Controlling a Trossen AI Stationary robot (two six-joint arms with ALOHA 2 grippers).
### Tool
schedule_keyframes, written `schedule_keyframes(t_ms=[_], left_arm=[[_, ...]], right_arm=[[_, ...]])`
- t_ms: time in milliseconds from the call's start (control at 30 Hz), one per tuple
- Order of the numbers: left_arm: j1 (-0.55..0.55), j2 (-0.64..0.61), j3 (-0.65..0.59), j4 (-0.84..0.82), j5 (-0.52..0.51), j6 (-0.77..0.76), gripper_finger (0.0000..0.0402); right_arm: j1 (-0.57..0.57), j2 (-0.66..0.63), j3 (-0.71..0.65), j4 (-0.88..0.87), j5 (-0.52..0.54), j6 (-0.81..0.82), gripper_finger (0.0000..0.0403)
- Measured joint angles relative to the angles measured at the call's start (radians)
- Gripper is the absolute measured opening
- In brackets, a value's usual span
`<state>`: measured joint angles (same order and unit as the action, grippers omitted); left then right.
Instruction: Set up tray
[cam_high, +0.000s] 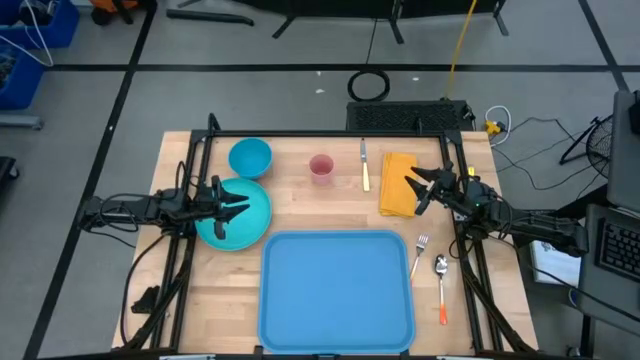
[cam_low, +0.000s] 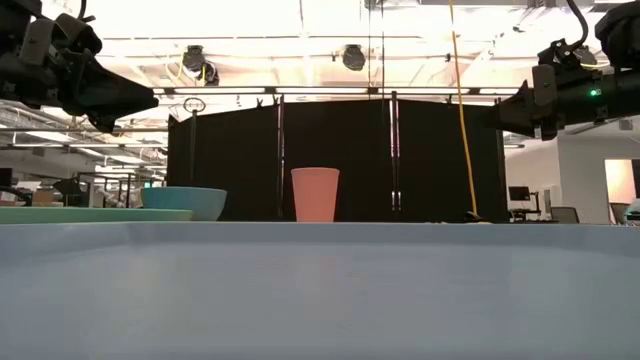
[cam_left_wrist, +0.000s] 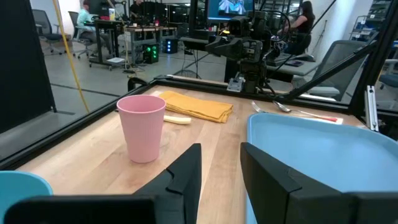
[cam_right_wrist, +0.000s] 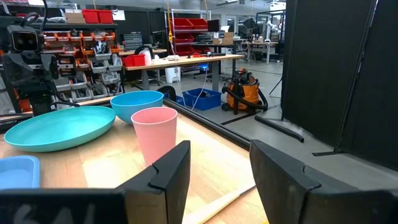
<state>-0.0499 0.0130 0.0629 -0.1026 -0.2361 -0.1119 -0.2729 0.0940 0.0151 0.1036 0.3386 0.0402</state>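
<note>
Left gripper (cam_high: 240, 207): fingers parted, holding nothing, above the teal plate (cam_high: 236, 215) at table left. Right gripper (cam_high: 415, 190): fingers parted, holding nothing, over the yellow cloth (cam_high: 397, 184) at far right. Tray (cam_high: 337, 290): blue, bare, near centre of table. Blue bowl (cam_high: 250, 157), pink cup (cam_high: 321, 167): far side. Fork (cam_high: 420, 251), spoon (cam_high: 441, 287): right of tray.

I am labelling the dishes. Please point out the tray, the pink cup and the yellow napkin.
tray (cam_high: 337, 290): high view, bare middle.
pink cup (cam_left_wrist: 142, 127): left wrist view, side wall.
yellow napkin (cam_high: 393, 185): high view, left half.
</note>
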Motion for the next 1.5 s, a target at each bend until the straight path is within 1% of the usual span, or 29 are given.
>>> schedule_keyframes(t_ms=[267, 367, 500, 567, 633, 667, 733, 833, 933, 1000, 1067, 1167, 1233, 1300, 1367, 1433, 1500], left_arm=[[0.0, 0.0, -0.001, 0.012, -0.009, 0.009, 0.0115], [0.0, 0.0, 0.0, 0.073, -0.077, 0.003, 0.0115], [0.0, 0.004, 0.0, 0.089, -0.117, -0.019, 0.0115], [0.0, 0.007, -0.001, 0.096, -0.153, 0.02, 0.0115], [0.001, 0.007, -0.001, 0.145, -0.172, 0.064, 0.0115], [0.003, 0.008, 0.0, 0.171, -0.189, 0.06, 0.0115], [0.019, 0.021, 0.015, 0.18, -0.22, -0.014, 0.0115], [0.071, 0.095, 0.098, 0.099, -0.234, -0.145, 0.0115], [0.157, 0.252, 0.222, -0.036, -0.226, -0.253, 0.0115], [0.234, 0.4, 0.322, -0.107, -0.172, -0.275, 0.0115], [0.323, 0.565, 0.422, -0.153, -0.066, -0.283, 0.0115], [0.47, 0.832, 0.571, -0.188, 0.13, -0.26, 0.0115], [0.567, 1.006, 0.663, -0.207, 0.228, -0.253, 0.0115], [0.646, 1.16, 0.754, -0.214, 0.347, -0.234, 0.0115], [0.705, 1.285, 0.852, -0.206, 0.466, -0.212, 0.0115], [0.746, 1.396, 0.946, -0.252, 0.547, -0.221, 0.0115], [0.765, 1.492, 1.051, -0.322, 0.568, -0.223, 0.0115]], right_arm=[[0.0, 0.0, 0.0, 0.0, 0.0, 0.0, 0.0157], [0.0, 0.0, 0.0, 0.0, 0.0, 0.0, 0.0157], [0.0, 0.0, 0.0, 0.0, 0.0, 0.0, 0.0157], [0.0, 0.0, 0.0, 0.0, 0.0, 0.0, 0.0157], [0.0, 0.0, 0.0, 0.0, 0.0, 0.0, 0.0157], [0.0, 0.0, 0.0, 0.0, 0.0, 0.0, 0.0157], [0.0, 0.0, 0.0, 0.0, 0.0, 0.0, 0.0157], [0.0, 0.0, 0.0, 0.0, 0.0, 0.0, 0.0157], [0.0, 0.0, 0.0, -0.002, 0.0, 0.0, 0.0157], [0.0, 0.001, 0.0, 0.027, 0.0, 0.0, 0.0157], [0.0, 0.001, 0.0, 0.068, 0.0, 0.003, 0.0157], [0.0, 0.001, 0.0, 0.113, 0.0, 0.027, 0.0157], [0.0, 0.001, 0.0, 0.13, 0.0, 0.034, 0.0157], [0.0, 0.001, 0.0, 0.15, -0.001, 0.034, 0.0157], [0.0, 0.001, 0.0, 0.167, 0.0, 0.032, 0.0157], [0.0, 0.001, 0.0, 0.17, 0.001, 0.03, 0.0157], [0.0, 0.001, 0.0, 0.171, 0.001, 0.048, 0.0157]])
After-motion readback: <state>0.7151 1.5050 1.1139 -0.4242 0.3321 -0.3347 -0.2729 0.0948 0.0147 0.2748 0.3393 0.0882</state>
